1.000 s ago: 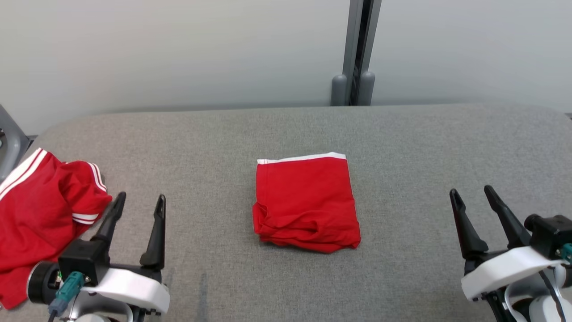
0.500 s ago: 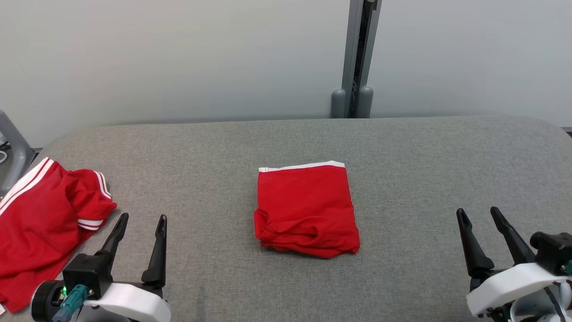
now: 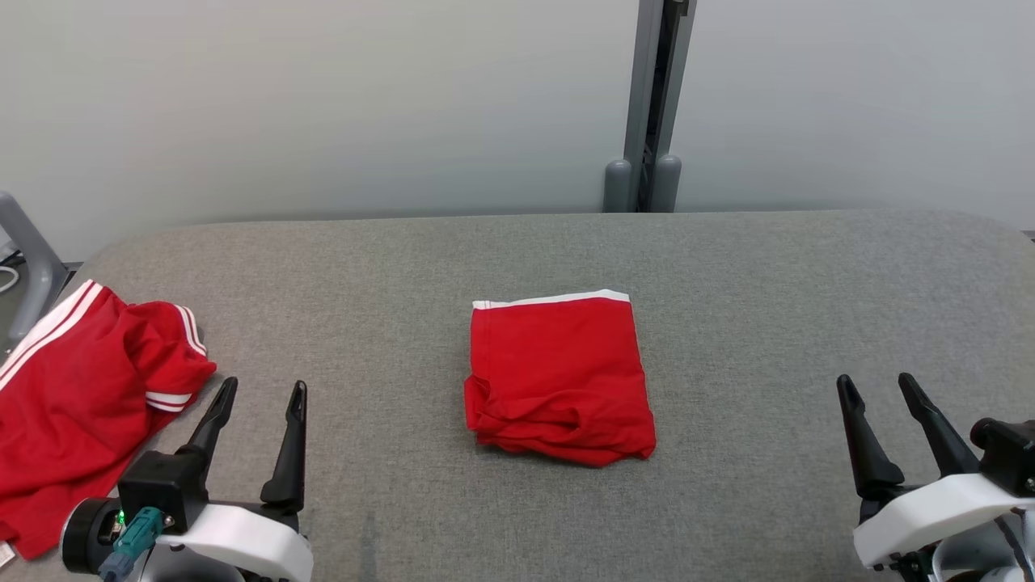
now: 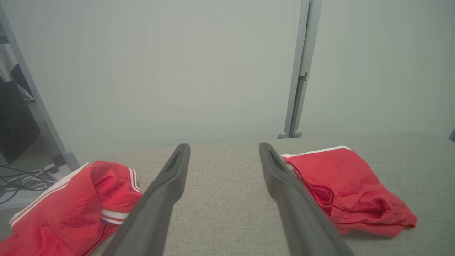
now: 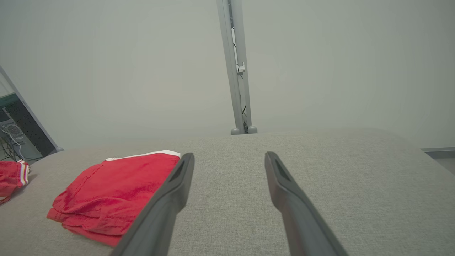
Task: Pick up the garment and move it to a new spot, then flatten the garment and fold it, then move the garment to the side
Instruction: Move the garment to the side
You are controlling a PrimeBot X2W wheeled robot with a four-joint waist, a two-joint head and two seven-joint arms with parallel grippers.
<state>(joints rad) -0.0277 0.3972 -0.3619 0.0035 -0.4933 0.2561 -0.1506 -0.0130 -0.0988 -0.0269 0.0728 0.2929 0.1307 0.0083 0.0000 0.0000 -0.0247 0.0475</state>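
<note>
A red garment [image 3: 558, 376] with a white band along its far edge lies folded into a rough rectangle at the middle of the grey padded table [image 3: 768, 283]; its near edge is bunched. It lies right of the fingers in the left wrist view [image 4: 348, 188] and left of them in the right wrist view [image 5: 113, 192]. My left gripper [image 3: 264, 384] hovers open near the front left, empty [image 4: 224, 145]. My right gripper [image 3: 873, 378] stands open near the front right, also empty [image 5: 229, 154]. Both are well apart from the folded garment.
A second red garment with white stripes [image 3: 73, 388] lies crumpled at the table's left edge, just left of my left gripper [image 4: 67, 209]. A grey post [image 3: 647, 97] rises behind the table against a pale wall. A metal frame leg [image 3: 24, 259] stands off the left end.
The whole picture has shifted down and slightly right, so the camera moved. Both grippers sit a little lower in the view, still open. Neither garment has moved on the table.
</note>
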